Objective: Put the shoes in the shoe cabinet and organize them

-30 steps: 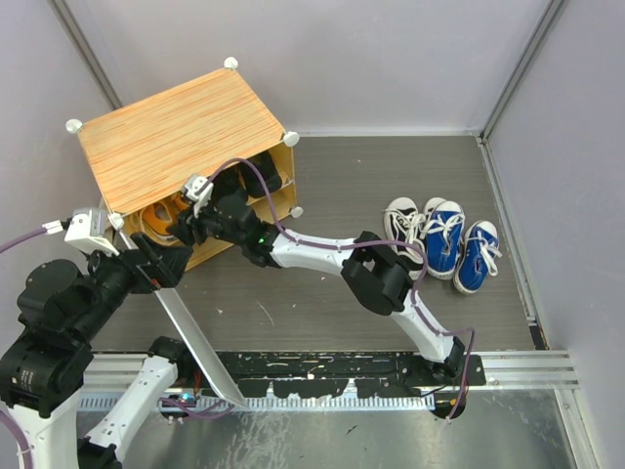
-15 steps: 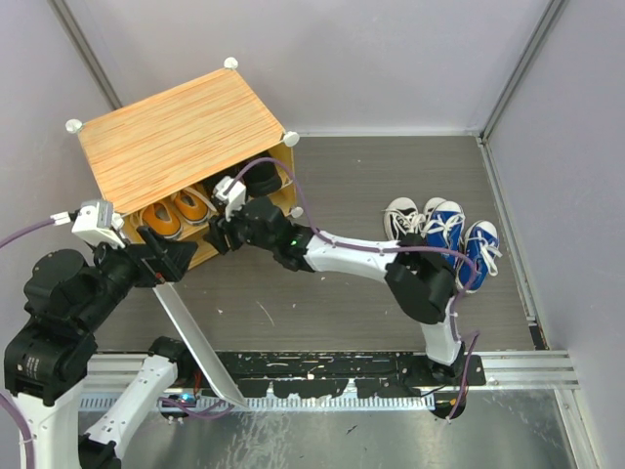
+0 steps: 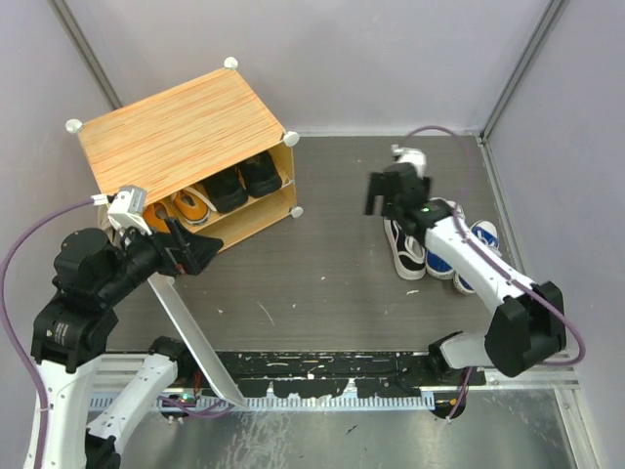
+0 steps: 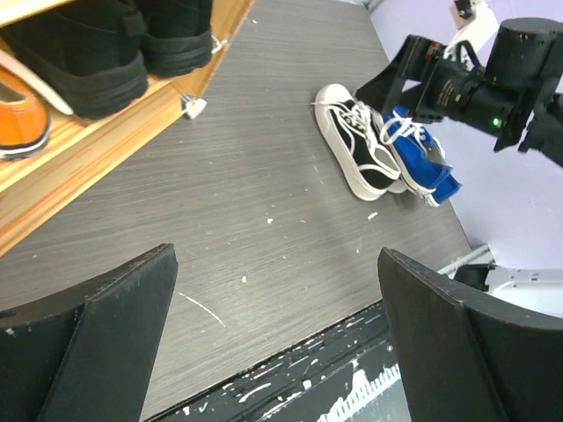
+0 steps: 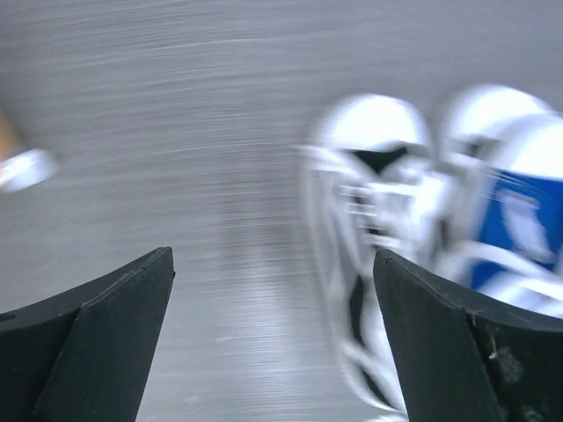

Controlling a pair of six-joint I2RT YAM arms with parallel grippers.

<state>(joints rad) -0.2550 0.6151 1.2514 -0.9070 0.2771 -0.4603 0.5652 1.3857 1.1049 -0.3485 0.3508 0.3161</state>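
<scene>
The left gripper (image 3: 195,251) hangs at the left side of the table, just in front of the cabinet opening. Its two dark, wedge-shaped fingers (image 4: 97,343) are spread wide, with nothing between them. A flat, pale panel (image 3: 190,337) slants from just below this gripper toward the near edge. The shoe cabinet (image 3: 181,132) stands at the far left corner. It is box-shaped, with a striped orange-brown wood-grain top and white round knobs (image 3: 290,139) at the corners. Its open front faces the arms. Inside, on a light wooden shelf board (image 4: 106,123), the orange pair (image 3: 181,207) with white soles sits to the left. The black pair (image 3: 239,181), matte and rounded, sits just beside it to the right. The table (image 3: 322,293) has a dark grey surface with a fine linear grain and small pale scuffs. To the right, well apart from the cabinet, a black-and-white lace-up sneaker (image 3: 402,249) lies on the table with white laces and a white rubber sole rim. The right gripper (image 3: 386,198) hovers over its far end. The jaws are spread wide and empty, and its black fingers (image 5: 88,343) frame a motion-blurred view. The blue sneakers (image 3: 444,256), with white toe caps and laces, lie touching the black-and-white sneaker on its right side, partly under the right arm.
</scene>
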